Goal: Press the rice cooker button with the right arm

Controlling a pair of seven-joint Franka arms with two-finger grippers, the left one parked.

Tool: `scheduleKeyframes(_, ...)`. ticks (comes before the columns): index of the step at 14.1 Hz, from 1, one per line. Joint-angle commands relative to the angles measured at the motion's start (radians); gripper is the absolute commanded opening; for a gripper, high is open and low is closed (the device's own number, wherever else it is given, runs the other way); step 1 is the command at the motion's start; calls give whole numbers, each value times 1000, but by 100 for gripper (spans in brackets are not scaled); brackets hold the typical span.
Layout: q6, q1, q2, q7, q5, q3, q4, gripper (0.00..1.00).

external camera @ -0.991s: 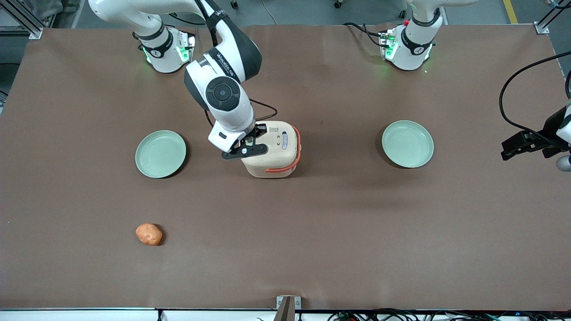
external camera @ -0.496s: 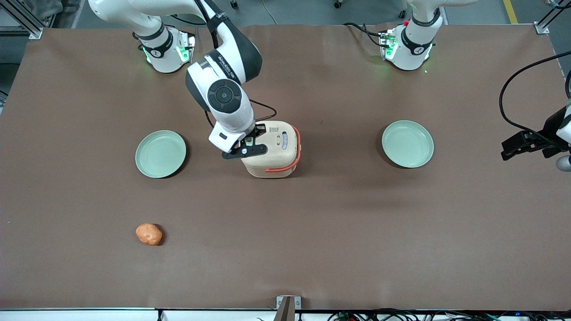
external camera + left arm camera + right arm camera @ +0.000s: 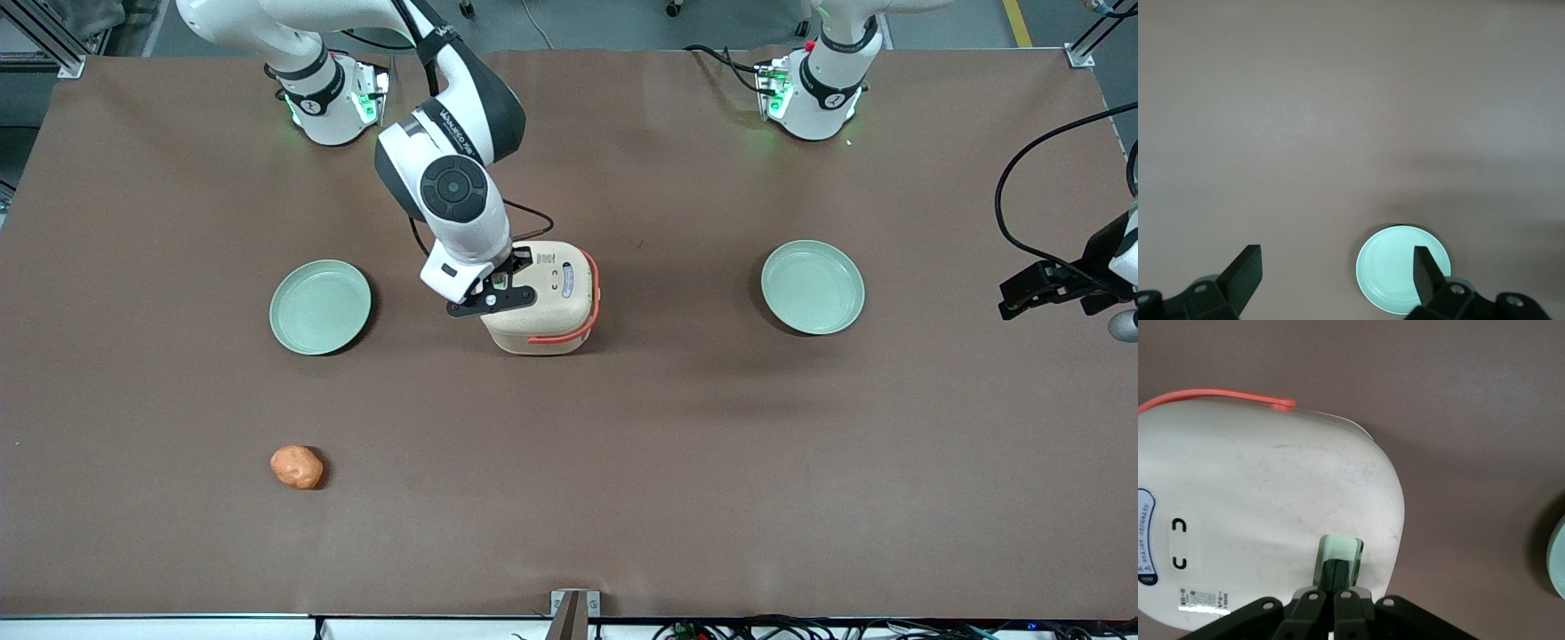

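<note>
The cream rice cooker [image 3: 544, 302] stands mid-table with its lid shut and its orange-red strap handle [image 3: 569, 333] around it. In the right wrist view the cooker's lid [image 3: 1258, 513] fills the left part of the frame, with the mint-green button [image 3: 1339, 555] at its edge. My right arm's gripper [image 3: 1336, 568] is shut, its two fingertips pressed together, and their tips rest on the button. In the front view the gripper [image 3: 498, 286] sits over the cooker's edge toward the working arm's end, and the button is hidden under it.
A pale green plate [image 3: 320, 307] lies beside the cooker toward the working arm's end, another plate [image 3: 813, 286] toward the parked arm's end. An orange lumpy object [image 3: 297, 467] lies nearer the front camera. A blue-and-white label [image 3: 1143, 537] is on the lid.
The right arm's wrist and elbow have shifted slightly toward the cooker; the gripper stays on the cooker's edge. The cooker has not moved.
</note>
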Motion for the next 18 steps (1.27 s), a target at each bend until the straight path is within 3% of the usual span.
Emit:
scheduleKeyframes(1, -10, 12, 7, 16, -5, -5, -16, 0)
scheduleKeyframes(5, -200, -14, -118, 42, -3, -12, 61, 0)
scheduleKeyframes(10, -358, -162, -272, 36, 1, -11, 110, 2)
scheduleKeyframes(13, -395, -253, -330, 37, -3, -11, 110, 9)
scheduleKeyframes(14, -413, -293, -339, 36, -5, -12, 110, 18)
scheduleKeyframes(15, -415, -334, -349, 34, -5, -13, 110, 35)
scheduleKeyframes(16, -416, -371, -355, 34, -16, -13, 112, 62)
scheduleKeyframes(17, -416, -396, -367, 31, -46, -13, 113, 96)
scheduleKeyframes(18, -415, -420, -369, 22, -92, -13, 118, 100)
